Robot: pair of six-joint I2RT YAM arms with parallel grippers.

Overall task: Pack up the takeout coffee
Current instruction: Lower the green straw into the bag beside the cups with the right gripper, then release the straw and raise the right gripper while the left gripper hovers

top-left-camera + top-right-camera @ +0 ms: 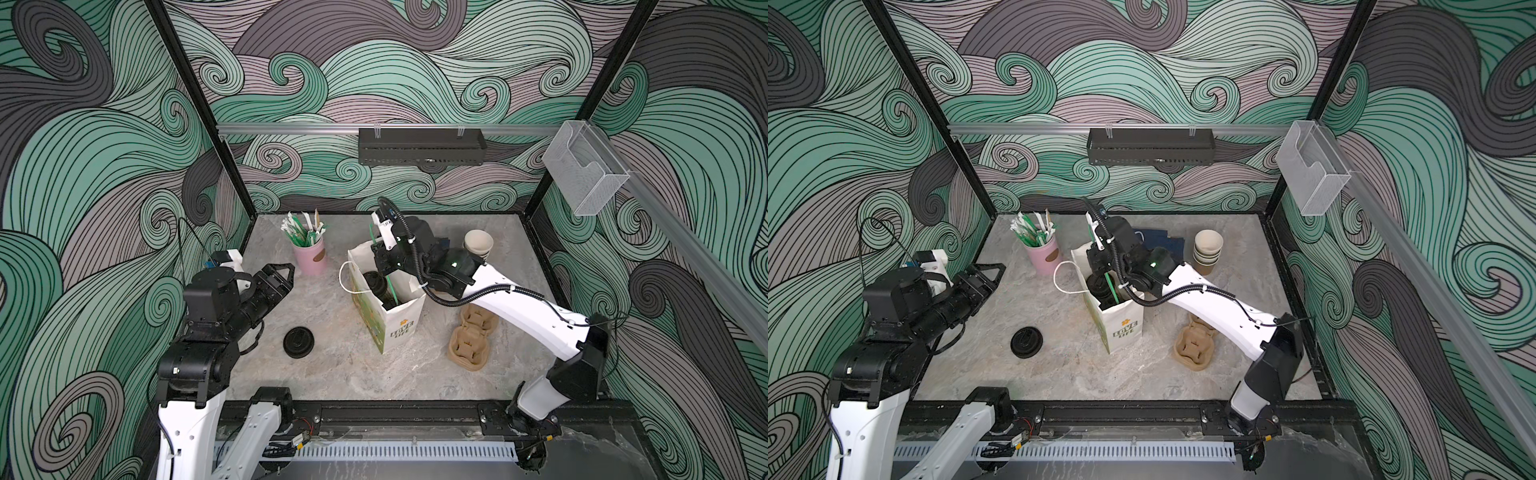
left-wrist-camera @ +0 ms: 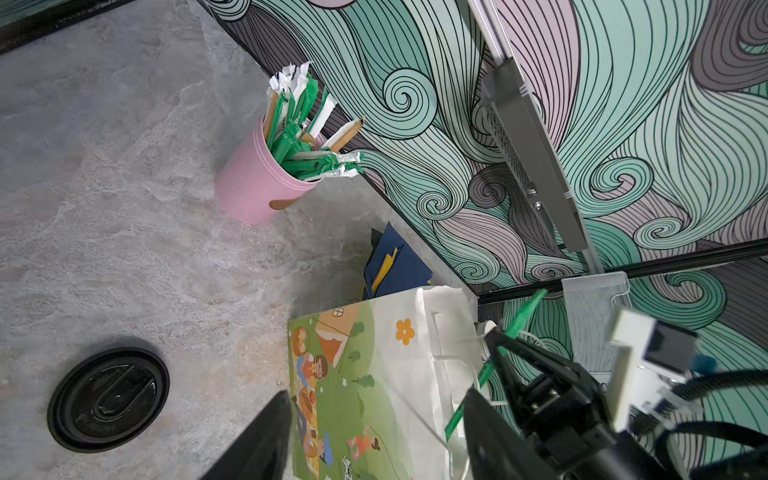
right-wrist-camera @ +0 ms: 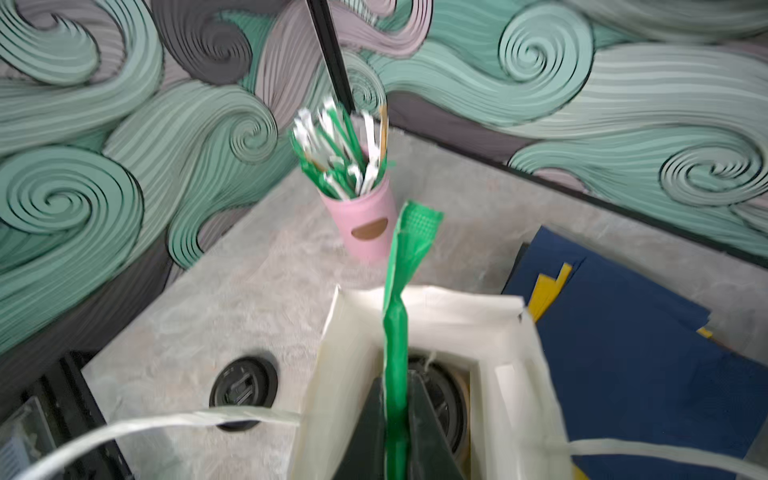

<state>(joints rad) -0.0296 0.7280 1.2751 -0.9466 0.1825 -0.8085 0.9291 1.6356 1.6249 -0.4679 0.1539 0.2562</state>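
Swirl-patterned walls around grey marble tabletop (image 1: 332,374). Stretched low across to the middle, right arm (image 1: 519,307), wrist bent down over white paper bag (image 1: 399,324) standing upright at centre. On the left, left arm (image 1: 216,316) folded back, forearm level, well apart from the bag. Fingers of left gripper (image 1: 291,276) spread, pointing toward pink straw cup (image 1: 311,255). At the bag's mouth, right gripper (image 3: 395,419) pinching green wrapped straw (image 3: 395,324), lower end inside the bag. Inside too, takeout coffee (image 1: 375,281): one black lid showing, sides hidden; second cup hard to make out. On the table left of the bag, loose black lid (image 1: 298,341).
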